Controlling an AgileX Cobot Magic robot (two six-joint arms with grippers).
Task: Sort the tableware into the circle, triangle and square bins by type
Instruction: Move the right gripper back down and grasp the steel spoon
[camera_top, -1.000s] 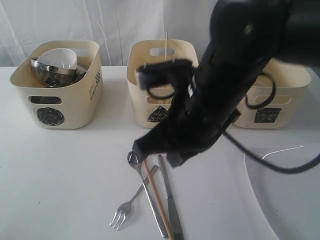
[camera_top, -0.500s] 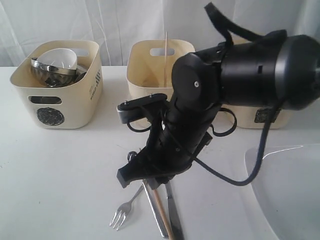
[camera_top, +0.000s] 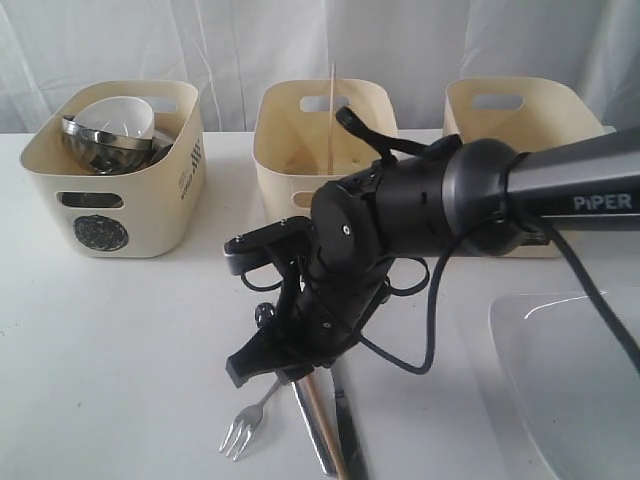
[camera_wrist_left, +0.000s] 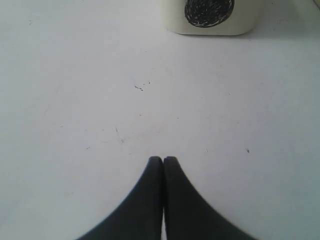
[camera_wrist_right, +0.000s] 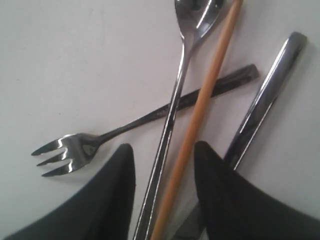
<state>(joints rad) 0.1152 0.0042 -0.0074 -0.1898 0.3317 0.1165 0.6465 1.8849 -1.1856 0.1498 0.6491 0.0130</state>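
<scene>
- The cutlery step is judged to be in hand: a pile of steel spoon (camera_wrist_right: 172, 115), wooden chopstick (camera_wrist_right: 200, 115), fork (camera_wrist_right: 70, 150) and knife (camera_wrist_right: 265, 105) is seen on the table (camera_wrist_left: 75, 100), at the lower centre of the exterior view.
- The right gripper (camera_wrist_right: 164, 150) is held low over this pile with its jaws apart. The spoon handle and the chopstick are straddled side by side, and nothing is gripped.
- The left gripper (camera_wrist_left: 163, 200) is closed on nothing, above bare table near the circle bin (camera_top: 110, 200) at the upper left, where bowls are already stacked.
- One upright chopstick (camera_top: 332, 110) is seen in the middle bin (camera_top: 320, 120). The mark on that bin is hidden behind the arm.
- The large white plate (camera_top: 570, 380) lies unsorted at the lower right.
- The next move is judged to call for a choice of one piece. If the jaws are shut as placed, spoon and chopstick may be caught together.
- A small sideways shift onto the chopstick alone, then a firm pinch flush with the table, would be needed, since thin crossed pieces are easily dragged along.
</scene>
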